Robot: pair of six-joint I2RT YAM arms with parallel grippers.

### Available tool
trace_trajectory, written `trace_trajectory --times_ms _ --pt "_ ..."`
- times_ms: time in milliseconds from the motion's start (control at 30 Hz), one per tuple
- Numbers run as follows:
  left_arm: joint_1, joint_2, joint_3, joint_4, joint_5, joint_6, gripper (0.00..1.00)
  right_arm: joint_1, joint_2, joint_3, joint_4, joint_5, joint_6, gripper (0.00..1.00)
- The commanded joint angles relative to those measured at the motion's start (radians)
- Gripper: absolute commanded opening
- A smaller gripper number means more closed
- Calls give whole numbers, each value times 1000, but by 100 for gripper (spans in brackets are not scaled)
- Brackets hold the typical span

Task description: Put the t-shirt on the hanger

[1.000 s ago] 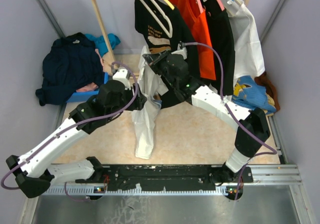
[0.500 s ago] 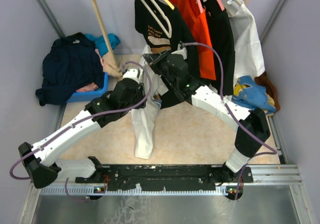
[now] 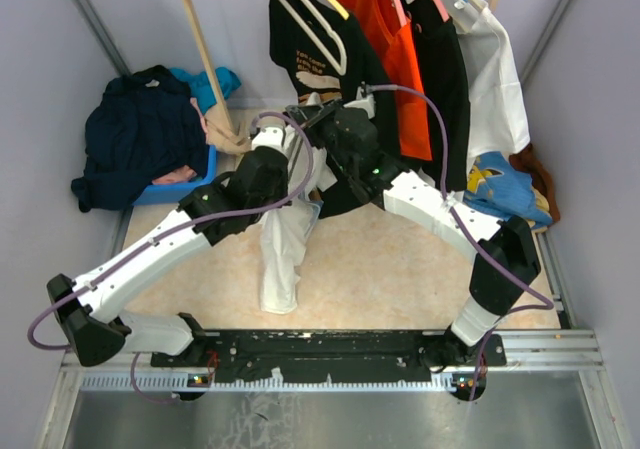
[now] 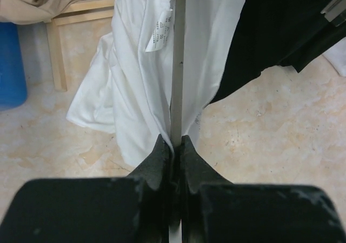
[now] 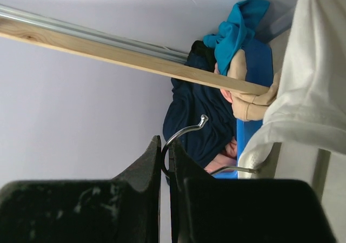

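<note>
t-shirt [image 3: 283, 254] hangs in a long white fold between the two arms, over the tabletop [image 3: 400, 269]. left jaws are pinched tight on the pale bar of the hanger [image 4: 177, 64], which runs up against the white cloth beside a care label [image 4: 159, 34]. right jaws clamp the hanger's silver wire hook [image 5: 189, 128], below a wooden rail [image 5: 135, 64]. dark clothes [image 3: 140, 134] lie heaped on a blue bin [image 3: 170, 191].

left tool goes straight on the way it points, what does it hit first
Most likely the white t-shirt, hanging ahead of the left tool, along the thin pale grey hanger arm it grips.
</note>
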Motion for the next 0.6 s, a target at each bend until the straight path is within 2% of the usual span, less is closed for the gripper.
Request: trace_trajectory --times_ms 0,333,400,567 --pt "-3 3 26 12 -39 -2 0 2 -36 22 81 6 24 0" --pt "-3 -101 -12 34 -129 55 0 -15 -42 6 112 -62 31 0" --pt "-2 -125 -8 33 -134 69 0 -19 -42 0 123 -87 36 6" --pt "-1 -151 11 4 -152 78 0 -25 -51 -21 133 -128 38 32"
